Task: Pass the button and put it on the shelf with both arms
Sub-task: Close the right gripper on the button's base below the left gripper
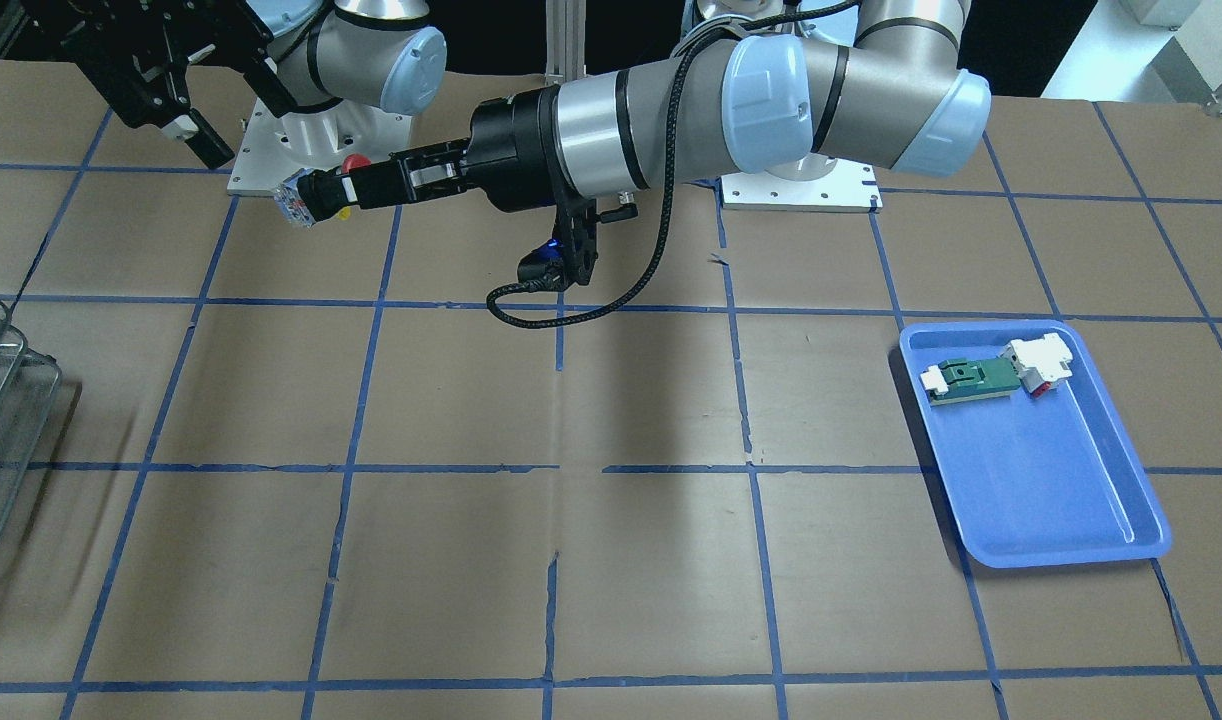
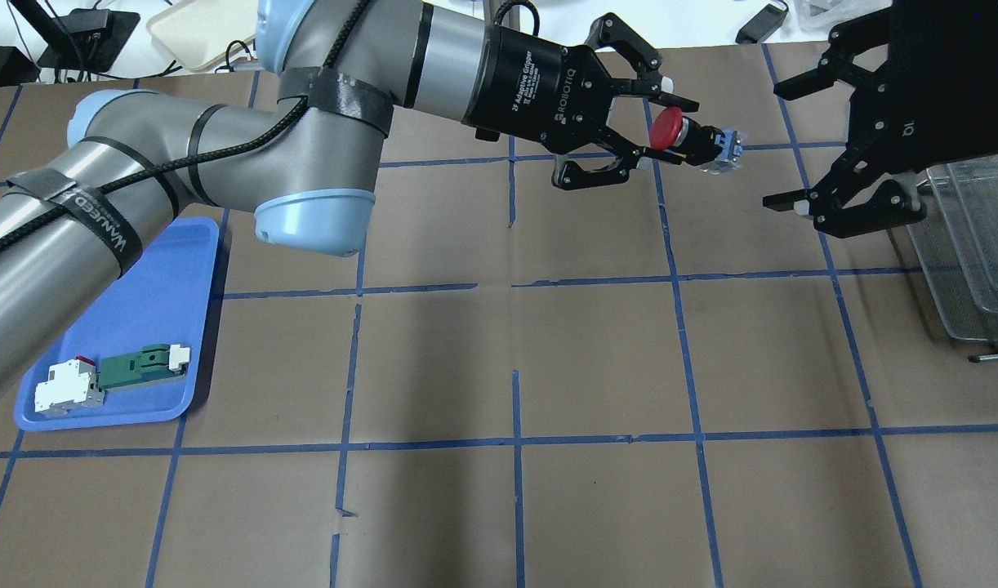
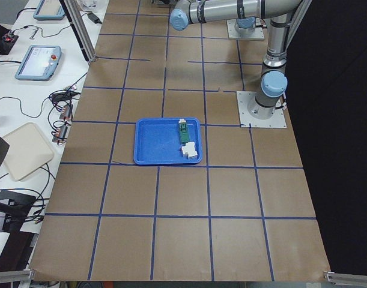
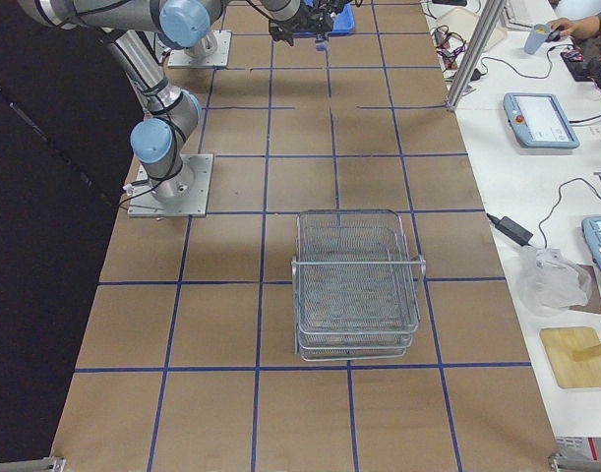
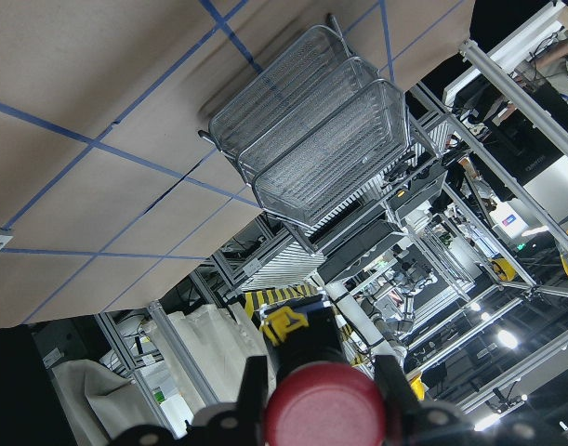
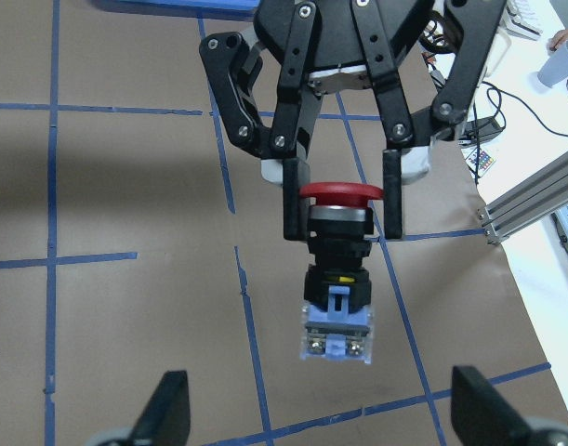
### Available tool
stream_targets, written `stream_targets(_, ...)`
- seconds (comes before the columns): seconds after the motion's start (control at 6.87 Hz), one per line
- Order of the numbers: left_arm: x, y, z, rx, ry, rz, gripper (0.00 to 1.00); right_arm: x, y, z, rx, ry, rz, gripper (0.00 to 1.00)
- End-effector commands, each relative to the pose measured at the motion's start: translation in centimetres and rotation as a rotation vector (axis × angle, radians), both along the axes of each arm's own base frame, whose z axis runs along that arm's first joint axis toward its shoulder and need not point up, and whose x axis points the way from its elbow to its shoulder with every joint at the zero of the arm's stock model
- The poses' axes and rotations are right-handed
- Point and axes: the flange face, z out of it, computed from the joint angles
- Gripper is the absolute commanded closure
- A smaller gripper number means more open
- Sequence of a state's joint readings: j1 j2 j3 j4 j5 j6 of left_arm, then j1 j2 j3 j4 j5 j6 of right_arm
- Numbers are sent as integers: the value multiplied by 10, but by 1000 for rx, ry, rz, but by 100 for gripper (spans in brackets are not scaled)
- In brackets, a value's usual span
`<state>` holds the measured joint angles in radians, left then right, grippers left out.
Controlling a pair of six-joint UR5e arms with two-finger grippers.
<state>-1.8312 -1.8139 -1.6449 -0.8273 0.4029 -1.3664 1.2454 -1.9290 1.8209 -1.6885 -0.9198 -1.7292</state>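
The bench (image 2: 507,506) is covered in brown paper gridded with blue tape. The left arm (image 2: 221,163) stretches across it towards the shelf (image 4: 357,285), a silver wire-mesh rack of stacked tiers. The right arm (image 1: 371,50) is raised on the shelf's side. A blue tray (image 2: 152,327) lies well apart from the shelf and holds a green board (image 2: 140,366) and a white block (image 2: 66,388).

The right end effector (image 2: 781,143) hangs beside the shelf with its fingers spread wide, holding nothing. The left end effector (image 6: 342,223) is clamped on the button (image 6: 337,279), just under its cap.

The button is held above the bench, the right end effector between it and the shelf. It has a round red mushroom cap, a black body with a yellow fleck, and a blue-and-pale block at its base, which points towards the right end effector.
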Motion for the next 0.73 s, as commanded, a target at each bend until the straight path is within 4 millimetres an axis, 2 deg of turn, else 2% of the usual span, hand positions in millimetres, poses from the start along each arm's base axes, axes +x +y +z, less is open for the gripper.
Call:
stream_targets(0.0, 0, 0, 1, -3, 1, -1, 100, -1, -9, -10, 29, -22, -23, 0)
stream_targets(0.15, -1, 1, 1, -4, 2, -3, 100, 0, -19, -9, -11, -30, -21, 0)
stream_targets(0.44, -1, -1, -1, -9, 3, -1, 100, 16, -19, -9, 10, -45, -17, 0)
stream_targets(0.58, 0, -1, -1, -10, 2, 0, 100, 16, -19, -12, 16, -47, -17, 0)
